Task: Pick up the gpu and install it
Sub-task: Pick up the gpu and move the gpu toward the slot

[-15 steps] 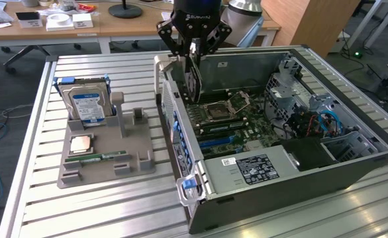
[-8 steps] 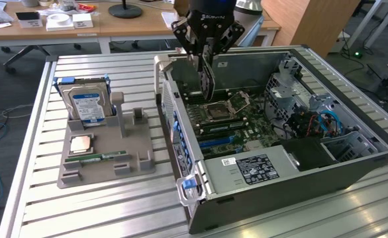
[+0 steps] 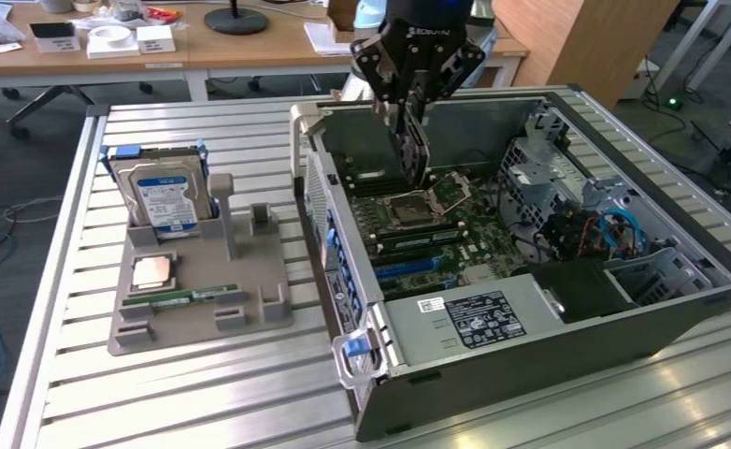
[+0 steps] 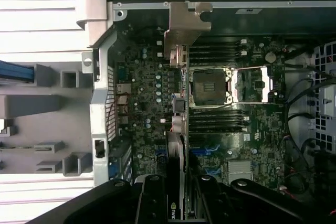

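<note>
The gpu (image 3: pixel 412 150) is a thin dark card hanging on edge inside the open computer case (image 3: pixel 683 304). It hovers above the motherboard (image 3: pixel 465 234), close to the open CPU socket (image 3: pixel 422 201). My gripper (image 3: pixel 406 103) is shut on the card's upper edge. In the wrist view the gpu (image 4: pixel 177 129) appears edge-on between my two black fingers (image 4: pixel 152 198). Its metal bracket (image 4: pixel 184 24) points toward the case's far wall, and the card runs alongside the CPU socket (image 4: pixel 210 85). I cannot tell whether the card touches the board.
On the exterior view's left, a grey holder (image 3: pixel 260 309) carries an upright silver hard drive (image 3: pixel 166 192), a CPU chip (image 3: pixel 153 271) and a green memory stick (image 3: pixel 197 296). Drive cages and cables (image 3: pixel 590 224) fill the case's right side. A power supply (image 3: pixel 478 318) lies at its near end.
</note>
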Robot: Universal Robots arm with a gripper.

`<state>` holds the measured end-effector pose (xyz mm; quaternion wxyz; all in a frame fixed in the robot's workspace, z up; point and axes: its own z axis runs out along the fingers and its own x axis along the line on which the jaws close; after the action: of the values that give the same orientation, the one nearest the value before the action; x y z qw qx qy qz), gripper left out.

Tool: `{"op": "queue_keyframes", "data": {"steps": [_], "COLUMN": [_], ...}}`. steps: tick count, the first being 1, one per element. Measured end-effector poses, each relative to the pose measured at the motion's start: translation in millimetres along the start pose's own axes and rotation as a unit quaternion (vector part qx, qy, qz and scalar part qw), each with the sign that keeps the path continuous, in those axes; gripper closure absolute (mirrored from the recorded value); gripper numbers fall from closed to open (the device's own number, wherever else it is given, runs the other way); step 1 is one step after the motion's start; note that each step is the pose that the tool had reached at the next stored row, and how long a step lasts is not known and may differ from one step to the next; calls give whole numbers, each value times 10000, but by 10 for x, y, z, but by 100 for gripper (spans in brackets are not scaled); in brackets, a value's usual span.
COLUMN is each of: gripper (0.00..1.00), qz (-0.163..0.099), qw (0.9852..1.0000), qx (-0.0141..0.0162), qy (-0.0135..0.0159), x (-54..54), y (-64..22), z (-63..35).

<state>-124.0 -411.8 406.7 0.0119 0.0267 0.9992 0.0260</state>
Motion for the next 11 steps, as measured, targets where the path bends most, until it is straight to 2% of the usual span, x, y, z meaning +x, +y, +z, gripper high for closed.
{"op": "queue_keyframes", "data": {"steps": [11], "gripper": [74], "qz": [1], "qw": [10000], "qx": [-2], "qy": [0], "x": [-369], "y": [20], "z": [10]}}
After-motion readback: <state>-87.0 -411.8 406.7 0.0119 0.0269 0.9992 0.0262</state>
